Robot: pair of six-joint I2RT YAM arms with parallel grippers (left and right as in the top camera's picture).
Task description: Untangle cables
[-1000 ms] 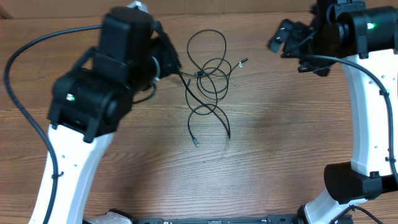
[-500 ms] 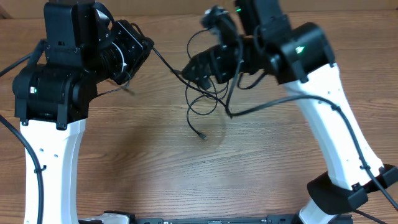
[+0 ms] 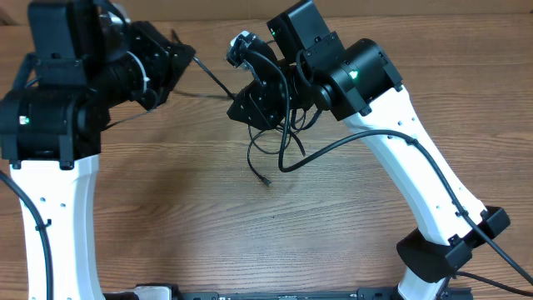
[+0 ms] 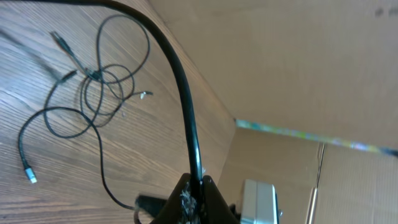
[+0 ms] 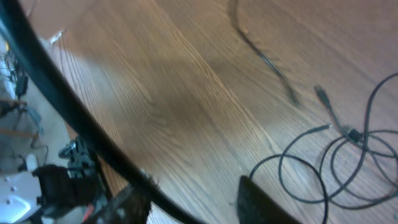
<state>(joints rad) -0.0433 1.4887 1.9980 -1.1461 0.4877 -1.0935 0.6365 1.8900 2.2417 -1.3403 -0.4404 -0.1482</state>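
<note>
At the upper left of the overhead view, the black two-finger left gripper (image 3: 185,58) is clenched. Its wrist camera shows the closed fingertips (image 4: 196,186) pinching one strand of the thin black cables (image 3: 279,142). That strand rises from the tips and arcs to the upper left of the wrist picture.

Seen from above, the held strand runs in a straight slant down and to the right, toward upper centre. There the other cables form overlapping loops whose long axis runs from top to bottom of the frame. One loose end points toward the bottom edge and stops at a small plug (image 3: 265,179) just left of centre.

In the left wrist view the loops (image 4: 93,93) lie on the wood at the left of the picture, and a silvery plug (image 4: 30,177) lies at lower left.

The far edge of the light brown wooden table (image 3: 166,217) runs along the top of the overhead frame, near the topmost loop. Bare wood spreads below the loops and across the right side.

The black right gripper (image 3: 243,107) sits over the upper part of the loops. Its wrist view is blurred. The two fingers (image 5: 134,205) stand apart at the bottom edge, with wood showing between them. A dark strand crosses from upper left to the left-hand finger, and I cannot tell whether it touches. More loops (image 5: 348,162) lie at the right of that picture. The right arm's thicker black wire (image 3: 350,142) sags just beside the loops.
</note>
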